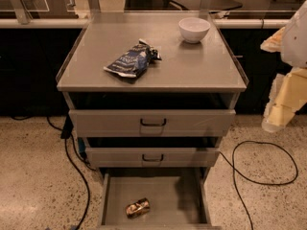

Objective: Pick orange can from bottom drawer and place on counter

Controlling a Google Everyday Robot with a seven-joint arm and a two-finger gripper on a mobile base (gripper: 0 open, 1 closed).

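Note:
The orange can (137, 208) lies on its side in the open bottom drawer (163, 195), near the drawer's front and left of its middle. The counter (192, 71) is the flat grey top of the cabinet, above the drawers. My gripper (279, 113) hangs at the right edge of the view, beside the cabinet and higher than the counter, well above and to the right of the can. It holds nothing that I can see.
A dark blue snack bag (130, 60) lies on the counter's left half. A white bowl (194, 29) stands at its back right. The two upper drawers (152, 122) are slightly out. Black cables (259, 166) run over the floor on both sides.

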